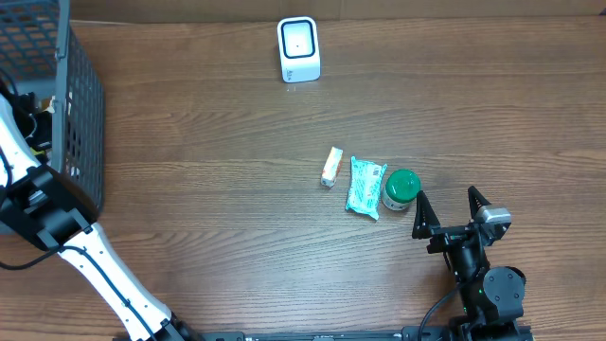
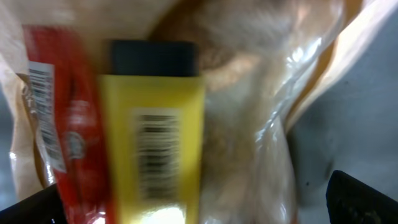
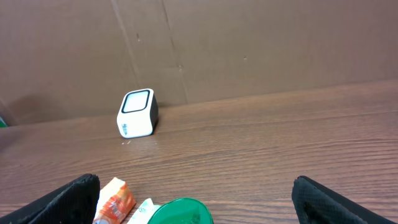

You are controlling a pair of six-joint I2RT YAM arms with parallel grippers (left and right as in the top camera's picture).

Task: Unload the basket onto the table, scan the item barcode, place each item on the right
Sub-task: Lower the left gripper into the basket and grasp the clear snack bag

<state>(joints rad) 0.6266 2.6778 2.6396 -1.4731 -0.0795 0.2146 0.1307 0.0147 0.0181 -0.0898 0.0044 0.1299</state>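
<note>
While both stand wide: left pincer [image 2: 196,208] empty, facing yellow tube [image 2: 155,143] | right pincer [image 1: 446,197] empty beside green-lidded jar [image 1: 401,188]

A wooden table [image 1: 208,161] fills the scene. It is brown, with a long dark grain that runs from side to side. Behind its far edge stands a wall [image 3: 261,43] of plain brown cardboard, with a few straight creases [image 3: 176,56] going up. The light is soft and even, and it gives a weak shine on the table top.
</note>
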